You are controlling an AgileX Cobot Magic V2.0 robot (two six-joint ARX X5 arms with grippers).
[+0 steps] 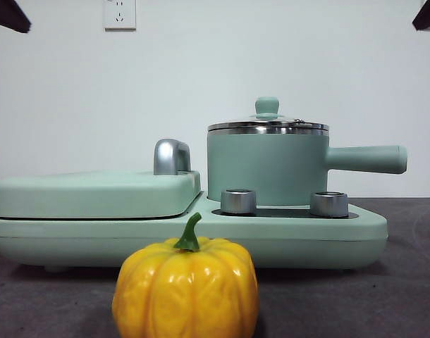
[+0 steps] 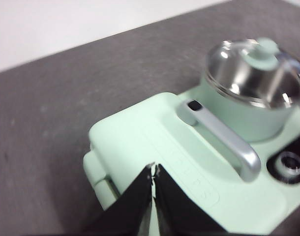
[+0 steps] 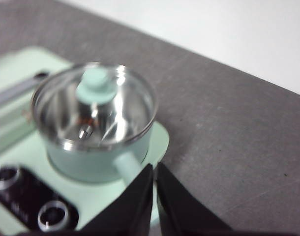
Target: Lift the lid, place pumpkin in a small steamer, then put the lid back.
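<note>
The yellow-orange pumpkin (image 1: 185,289) with a green stem stands on the table at the front. Behind it the mint-green small steamer (image 1: 268,167) sits on the right of the cooker base, its long handle (image 1: 366,158) pointing right. The glass lid (image 1: 267,124) with a mint knob rests on the pot; it also shows in the left wrist view (image 2: 258,64) and the right wrist view (image 3: 94,101). My left gripper (image 2: 153,169) is shut and empty, high above the flat cover. My right gripper (image 3: 154,169) is shut and empty, high above the pot's handle.
The mint-green cooker base (image 1: 292,229) carries a wide flat cover (image 1: 95,191) with a chrome handle (image 1: 170,156) on the left and two steel dials (image 1: 238,201) in front of the pot. Dark grey table (image 1: 405,282) lies around it. Both arms show only as black tips at the top corners.
</note>
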